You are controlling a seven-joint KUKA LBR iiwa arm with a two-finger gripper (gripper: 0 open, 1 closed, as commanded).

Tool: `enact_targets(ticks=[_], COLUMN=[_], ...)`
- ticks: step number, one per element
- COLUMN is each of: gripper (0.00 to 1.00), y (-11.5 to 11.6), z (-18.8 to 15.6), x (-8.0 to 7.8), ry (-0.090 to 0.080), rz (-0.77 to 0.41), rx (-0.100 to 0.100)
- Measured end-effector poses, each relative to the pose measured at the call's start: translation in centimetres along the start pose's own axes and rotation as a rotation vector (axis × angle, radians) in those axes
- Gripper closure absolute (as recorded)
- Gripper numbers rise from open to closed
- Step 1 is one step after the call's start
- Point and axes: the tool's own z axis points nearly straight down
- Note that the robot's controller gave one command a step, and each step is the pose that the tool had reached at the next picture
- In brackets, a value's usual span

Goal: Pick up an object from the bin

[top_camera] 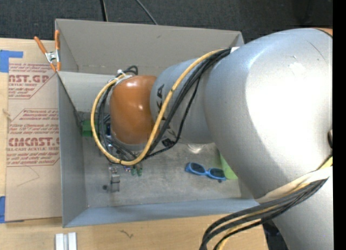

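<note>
Blue sunglasses are lying free in the bin, well apart from the gripper; its grasp cannot be told, so the pick is pending.

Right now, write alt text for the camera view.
A large grey robot arm with an orange wrist cover reaches from the right into a grey metal bin, its tool low over the floor's lower left. Beside the arm lie blue sunglasses and a green item.
</note>
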Motion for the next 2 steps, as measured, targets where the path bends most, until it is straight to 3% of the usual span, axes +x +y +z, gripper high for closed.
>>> enact_targets(ticks=[1,2], gripper=[0.0,0.0], y=[-5.6,-8.5], z=[0.1,0.3], x=[-1.5,-3.5], ry=[0.01,0.026], rz=[0.088,0.007], rx=[0.0,0.0])
